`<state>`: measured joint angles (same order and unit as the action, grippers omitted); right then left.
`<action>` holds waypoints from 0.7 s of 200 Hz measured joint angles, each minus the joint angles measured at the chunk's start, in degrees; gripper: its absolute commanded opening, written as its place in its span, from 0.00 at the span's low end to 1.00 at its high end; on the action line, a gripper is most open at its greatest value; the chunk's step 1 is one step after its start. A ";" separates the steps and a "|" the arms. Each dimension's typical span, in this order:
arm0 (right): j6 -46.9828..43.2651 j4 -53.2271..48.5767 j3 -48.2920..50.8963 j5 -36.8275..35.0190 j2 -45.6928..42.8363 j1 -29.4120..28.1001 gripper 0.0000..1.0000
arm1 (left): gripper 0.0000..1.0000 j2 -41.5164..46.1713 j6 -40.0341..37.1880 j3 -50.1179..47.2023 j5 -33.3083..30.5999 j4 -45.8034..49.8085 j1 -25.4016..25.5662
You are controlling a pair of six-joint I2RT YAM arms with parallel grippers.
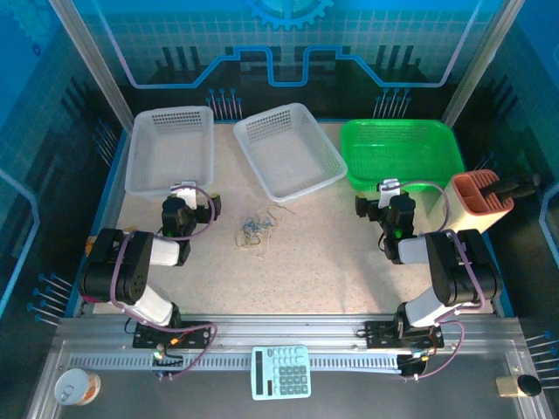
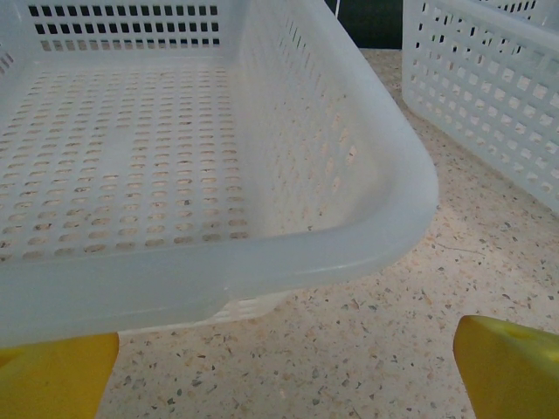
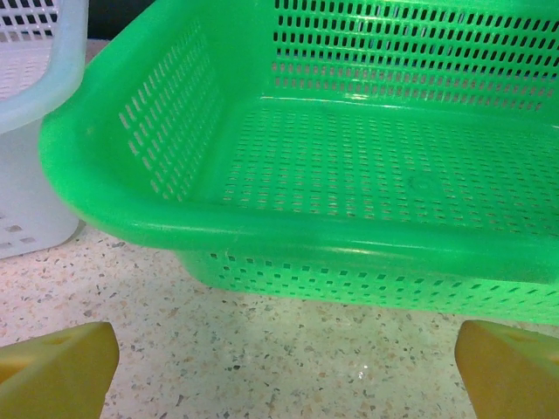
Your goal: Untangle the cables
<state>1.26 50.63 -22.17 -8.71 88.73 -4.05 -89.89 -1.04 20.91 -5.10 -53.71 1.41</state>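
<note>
The cables (image 1: 255,230) lie in a small tangled heap of whitish, tan and blue-grey cords on the speckled table, between the two arms. My left gripper (image 1: 183,190) rests to their left, at the near rim of the left white basket (image 1: 171,148), open with bare table between its yellow fingertips (image 2: 57,375). My right gripper (image 1: 389,188) sits far to the right of the cables, before the green basket (image 1: 400,150). It is open too, and its yellow fingertips (image 3: 61,367) hold nothing.
A second white basket (image 1: 289,148) stands tilted at the back middle, just behind the cables. A brown holder (image 1: 479,199) with dark tools is at the right edge. A calculator (image 1: 280,371) and a can (image 1: 72,386) lie on the front rail.
</note>
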 measured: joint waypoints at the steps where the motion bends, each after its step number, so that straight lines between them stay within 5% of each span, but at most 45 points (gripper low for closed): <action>1: 0.00 0.02 0.00 0.00 0.00 0.00 1.00 | 0.99 0.00 0.00 0.00 0.00 0.00 0.00; 70: 1.18 -18.60 -7.21 -5.49 -15.63 -3.13 1.00 | 0.99 12.26 0.04 0.04 -1.77 9.16 0.31; 111: 14.32 -32.83 -13.68 -6.62 -22.84 -2.99 1.00 | 0.99 22.97 4.42 2.10 -5.01 19.02 1.49; 140: 24.24 -38.69 -15.67 1.55 -23.52 -2.25 1.00 | 0.99 29.07 8.31 4.50 -7.67 26.69 3.65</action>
<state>25.50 11.94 -37.85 -7.16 65.21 -6.31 -60.82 7.27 25.41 -12.78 -27.03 5.06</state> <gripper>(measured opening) 0.996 0.991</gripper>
